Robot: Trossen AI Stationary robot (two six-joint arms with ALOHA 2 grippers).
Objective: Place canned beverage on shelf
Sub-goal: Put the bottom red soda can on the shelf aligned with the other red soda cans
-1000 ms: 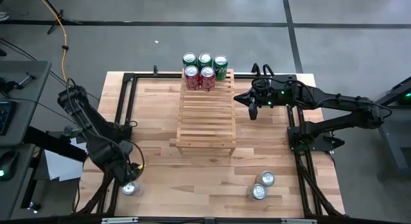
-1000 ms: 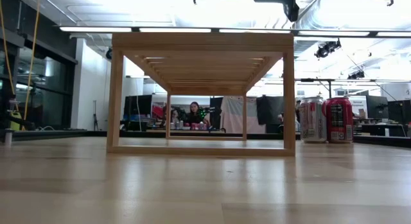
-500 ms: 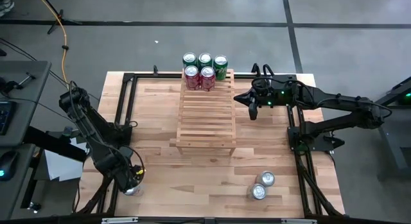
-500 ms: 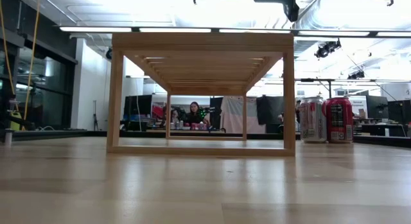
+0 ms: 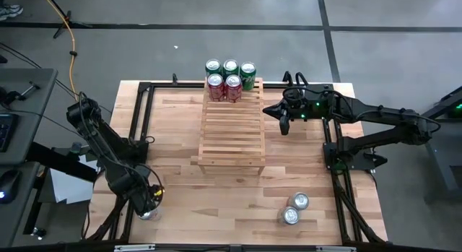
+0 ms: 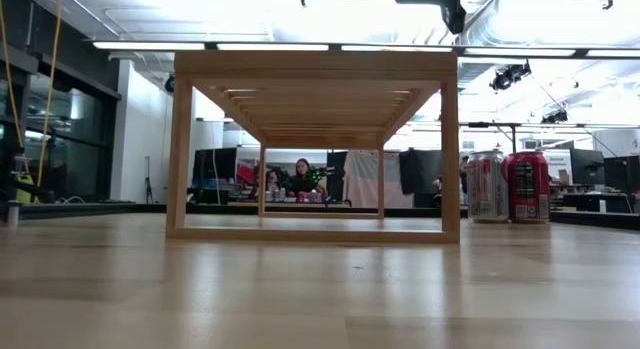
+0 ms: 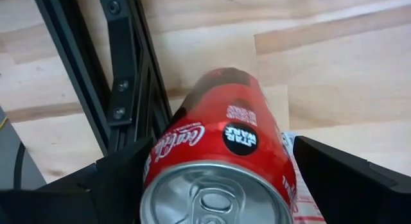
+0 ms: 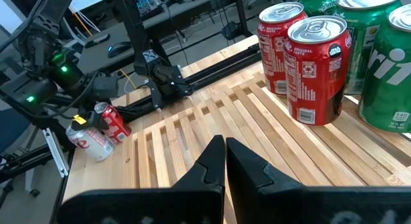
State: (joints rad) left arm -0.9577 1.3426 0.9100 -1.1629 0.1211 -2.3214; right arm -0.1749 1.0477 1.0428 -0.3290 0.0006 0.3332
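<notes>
Big pale wooden table (image 5: pixel 180 136) under us, grey floor all round it, and across the room at table height there's a bright ceiling of strip lights, desks and screens, with a person (image 6: pixel 302 179) seated far back, seen right through the shelf's legs. The shelf (image 5: pixel 232 129) stands mid-table, slats running across, short legs down. Black rails (image 5: pixel 141 115) frame the left and right sides of the table. At the shelf's far end, five cans in a cluster: three green cans (image 5: pixel 231 66) behind, two red cans (image 5: pixel 224 87) just in front, all upright. Down at the near right corner, two more cans (image 5: pixel 294 209) stand touching each other. The right gripper (image 5: pixel 284 119) hangs just beside the shelf's right edge, fingers pressed together, nothing in them. Over at the near left corner, the left gripper (image 7: pixel 218 179) sits low beside the rail, its fingers (image 7: pixel 347 179) spread wide on either side of a red can (image 7: pixel 221 160), close to both flanks; whether they are pressing on it I cannot tell. A silvery can (image 8: pixel 90 144) stands right next to it.
</notes>
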